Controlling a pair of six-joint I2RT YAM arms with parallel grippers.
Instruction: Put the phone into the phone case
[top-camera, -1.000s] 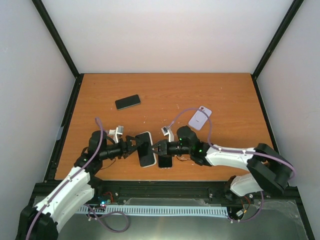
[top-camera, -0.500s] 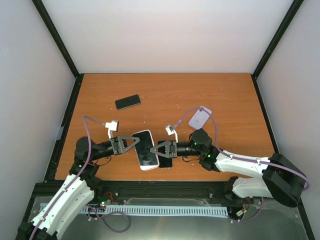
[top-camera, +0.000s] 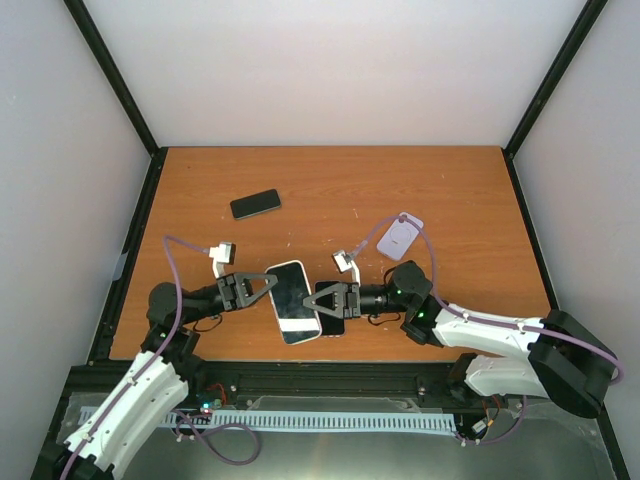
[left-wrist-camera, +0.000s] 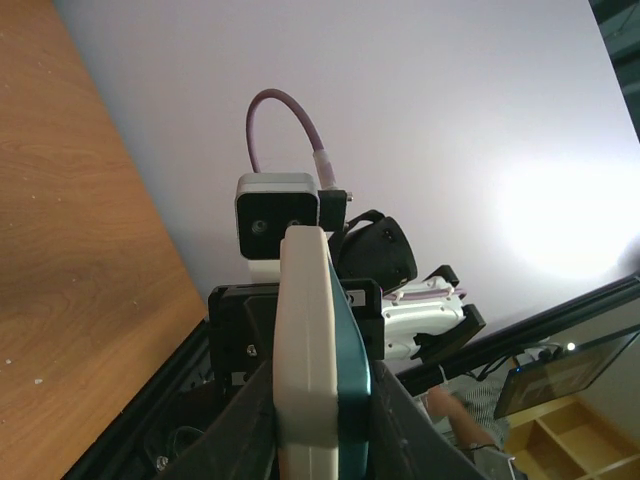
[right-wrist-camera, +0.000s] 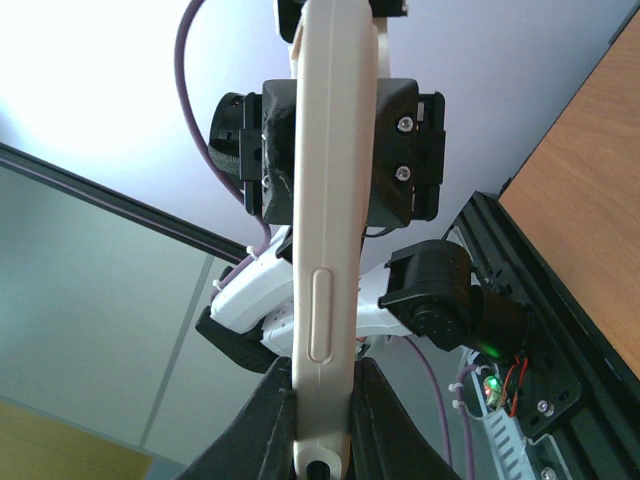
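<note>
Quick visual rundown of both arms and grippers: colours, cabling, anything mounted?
The left arm and right arm have white shells on the long links and black joints. The left gripper and right gripper are black, with fingers forming open triangular frames. Each wrist carries a white camera block fed by a looping purple cable. A green light glows on the right arm.

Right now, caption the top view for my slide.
Left gripper and right gripper clamp a white phone case from opposite sides over the wooden table.
</note>
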